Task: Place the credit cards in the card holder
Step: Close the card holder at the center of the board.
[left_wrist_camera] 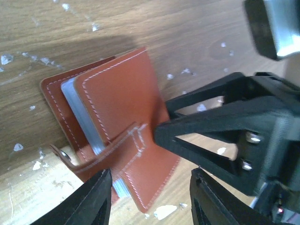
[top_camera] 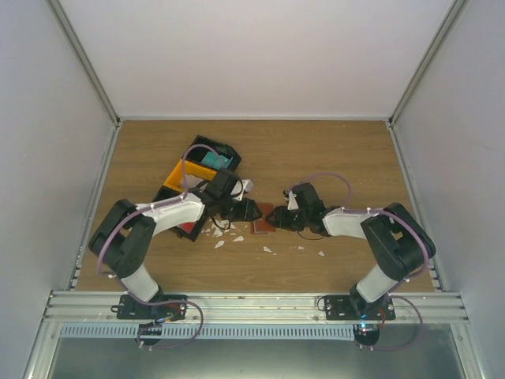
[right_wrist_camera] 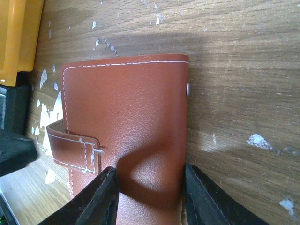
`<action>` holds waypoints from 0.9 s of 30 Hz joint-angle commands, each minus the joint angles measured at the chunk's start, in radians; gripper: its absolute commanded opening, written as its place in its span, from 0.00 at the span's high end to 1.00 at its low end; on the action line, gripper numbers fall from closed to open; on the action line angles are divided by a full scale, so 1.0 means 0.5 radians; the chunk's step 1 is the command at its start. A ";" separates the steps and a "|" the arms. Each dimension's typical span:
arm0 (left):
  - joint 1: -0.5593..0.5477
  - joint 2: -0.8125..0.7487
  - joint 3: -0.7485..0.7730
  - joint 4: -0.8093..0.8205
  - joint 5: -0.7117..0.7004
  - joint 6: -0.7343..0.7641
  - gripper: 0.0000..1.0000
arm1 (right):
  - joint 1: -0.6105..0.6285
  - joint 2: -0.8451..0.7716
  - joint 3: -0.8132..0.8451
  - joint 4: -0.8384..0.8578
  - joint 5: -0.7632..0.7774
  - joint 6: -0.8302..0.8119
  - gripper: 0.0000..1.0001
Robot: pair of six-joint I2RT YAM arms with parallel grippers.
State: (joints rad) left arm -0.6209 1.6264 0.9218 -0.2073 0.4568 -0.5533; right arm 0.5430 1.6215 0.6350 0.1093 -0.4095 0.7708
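White scraps [top_camera: 219, 244] litter the wood table [top_camera: 331, 150] — pale walls [top_camera: 260, 55] enclose it.

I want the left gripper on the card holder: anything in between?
Nothing separate. The card holder lies right at the open left gripper, its near corner between the fingers. Only its own loose strap crosses that corner, and the right gripper rests at the holder's opposite edge.

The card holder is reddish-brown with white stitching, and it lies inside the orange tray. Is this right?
Not quite. The card holder is reddish-brown with white stitching, but it lies on the wooden table, outside the orange tray. The right wrist view shows this.
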 commanded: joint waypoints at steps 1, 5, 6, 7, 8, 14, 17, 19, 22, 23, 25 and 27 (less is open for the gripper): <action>-0.034 0.163 0.094 -0.109 -0.083 0.024 0.52 | 0.003 0.074 -0.012 -0.050 0.042 -0.006 0.60; -0.047 0.263 0.129 -0.156 -0.163 0.013 0.57 | 0.003 0.077 -0.024 -0.018 0.022 -0.011 0.60; -0.047 0.284 0.134 -0.172 -0.187 0.006 0.57 | 0.003 0.077 -0.024 -0.008 0.013 -0.017 0.61; -0.047 0.309 0.142 -0.197 -0.224 0.000 0.57 | 0.003 0.075 -0.031 0.011 0.003 -0.023 0.60; -0.047 0.337 0.152 -0.221 -0.254 -0.003 0.58 | 0.004 0.074 -0.037 0.026 -0.004 -0.029 0.60; -0.047 0.412 0.115 -0.274 -0.413 -0.008 0.64 | 0.003 0.061 -0.076 0.146 -0.109 -0.043 0.59; -0.047 0.441 0.067 -0.269 -0.454 0.004 0.70 | 0.003 0.079 -0.112 0.281 -0.217 -0.017 0.57; -0.044 0.471 0.035 -0.257 -0.455 0.011 0.76 | 0.003 0.108 -0.140 0.405 -0.311 0.020 0.56; -0.045 0.487 -0.005 -0.224 -0.450 0.015 0.81 | 0.003 0.161 -0.212 0.757 -0.479 0.171 0.56; -0.044 0.487 -0.014 -0.214 -0.448 0.015 0.81 | 0.004 0.177 -0.237 0.877 -0.523 0.224 0.56; -0.044 0.487 -0.016 -0.205 -0.445 0.020 0.82 | 0.006 0.195 -0.262 1.005 -0.542 0.294 0.57; -0.041 0.479 -0.015 -0.196 -0.440 0.024 0.82 | 0.010 0.204 -0.259 1.045 -0.506 0.303 0.60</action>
State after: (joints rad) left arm -0.6395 1.7950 0.9703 -0.2550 0.3401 -0.5571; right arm 0.5323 1.6962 0.5220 0.4744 -0.5812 0.8597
